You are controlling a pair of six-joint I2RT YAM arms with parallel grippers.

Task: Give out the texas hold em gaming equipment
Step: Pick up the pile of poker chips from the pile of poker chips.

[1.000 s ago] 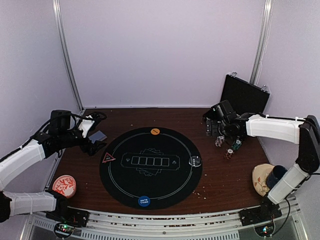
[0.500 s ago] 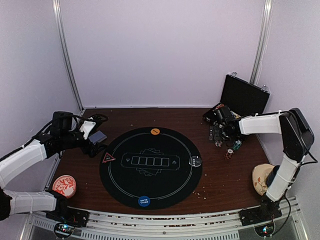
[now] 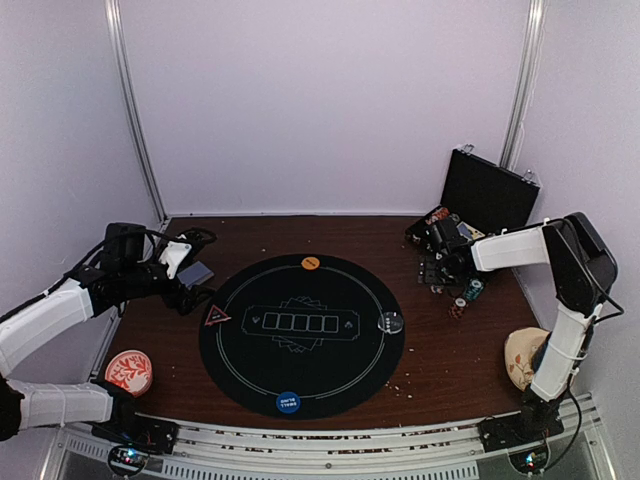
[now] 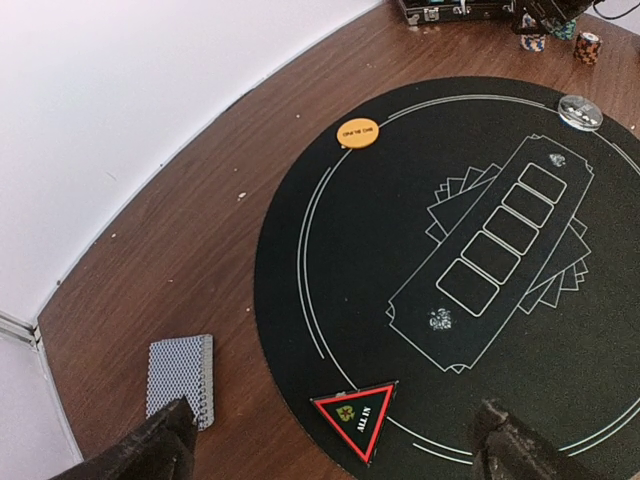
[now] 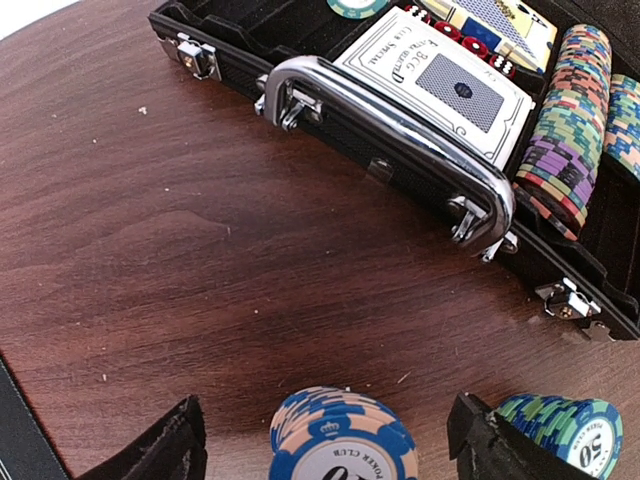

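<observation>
Poker chips stand in short stacks on the wood at the right. My right gripper [image 5: 325,452] is open around a blue-and-peach stack [image 5: 343,440], with a gap on each side. A green stack [image 5: 565,430] sits just outside its right finger. In the top view this gripper [image 3: 440,273] is by the case, with green [image 3: 473,289] and red [image 3: 459,307] stacks nearby. My left gripper [image 4: 330,455] hangs open and empty above the red triangle marker [image 4: 355,418]. Grey-blue-backed cards [image 4: 181,375] lie beside its left finger. Orange [image 3: 310,263], blue [image 3: 288,401] and dark [image 3: 390,322] button discs sit on the mat's rim.
An open black case [image 5: 400,130] with a chrome handle holds rows of chips and boxed cards. The round black mat [image 3: 302,350] fills the table's middle. A red-and-white dish [image 3: 129,370] sits front left. A dark blue cup [image 3: 552,350] stands in a beige dish front right.
My right gripper has shifted slightly beside the case and come down over the blue-and-peach chip stack. The left arm has barely moved.
</observation>
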